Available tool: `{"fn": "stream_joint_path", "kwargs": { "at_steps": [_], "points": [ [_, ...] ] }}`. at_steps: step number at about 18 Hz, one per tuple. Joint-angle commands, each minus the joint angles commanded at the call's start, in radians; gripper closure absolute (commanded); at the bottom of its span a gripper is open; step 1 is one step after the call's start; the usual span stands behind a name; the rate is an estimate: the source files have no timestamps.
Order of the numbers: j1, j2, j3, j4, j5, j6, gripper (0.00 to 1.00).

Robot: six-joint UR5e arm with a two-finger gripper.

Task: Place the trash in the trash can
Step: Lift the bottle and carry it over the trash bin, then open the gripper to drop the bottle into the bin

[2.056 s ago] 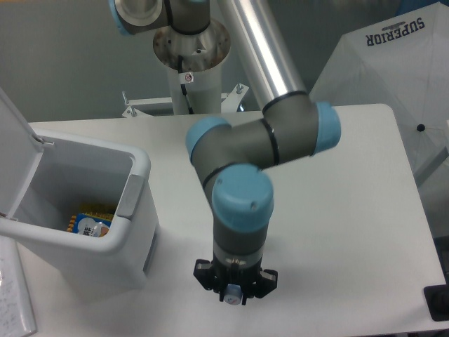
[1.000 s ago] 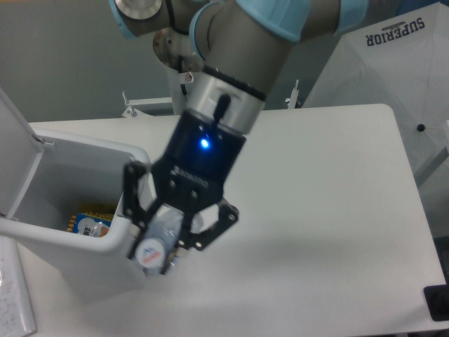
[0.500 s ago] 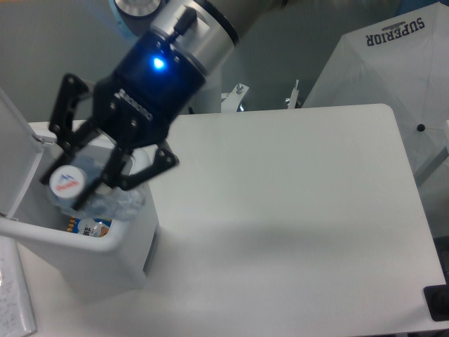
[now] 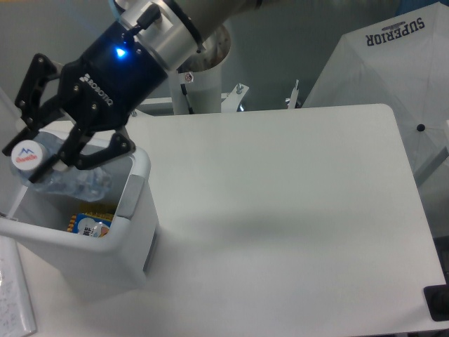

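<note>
While the crushed bottle point(image 4: 59, 175) is clamped in the gripper point(image 4: 42, 151), it is held above the trash can point(image 4: 133, 193). Release is best made clear of the rim — well inside the opening.

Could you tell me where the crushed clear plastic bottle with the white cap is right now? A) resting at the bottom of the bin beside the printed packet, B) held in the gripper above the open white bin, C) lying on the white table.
B: the gripper is shut on the crushed clear plastic bottle, holding it over the open white plastic bin.

Clear crinkled plastic bottle point(image 4: 66, 179); glossy white plastic bin point(image 4: 133, 203)
</note>
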Motion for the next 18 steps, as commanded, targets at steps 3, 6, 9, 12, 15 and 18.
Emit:
{"fn": "stream_joint_path", "kwargs": {
  "at_steps": [3,6,9,12,15,18],
  "points": [
    [-0.012,-0.014,-0.017,0.011,0.002,0.011,0.9],
    [-0.014,-0.032,-0.034,0.012,0.002,0.049,0.76],
    [-0.014,-0.029,-0.072,0.014,0.003,0.078,0.26],
    [-0.011,-0.015,-0.133,0.014,0.003,0.139,0.1],
    [-0.005,-0.009,-0.166,0.014,0.008,0.181,0.02],
    [0.038,-0.008,-0.163,0.012,0.012,0.183,0.0]
  ]
}}
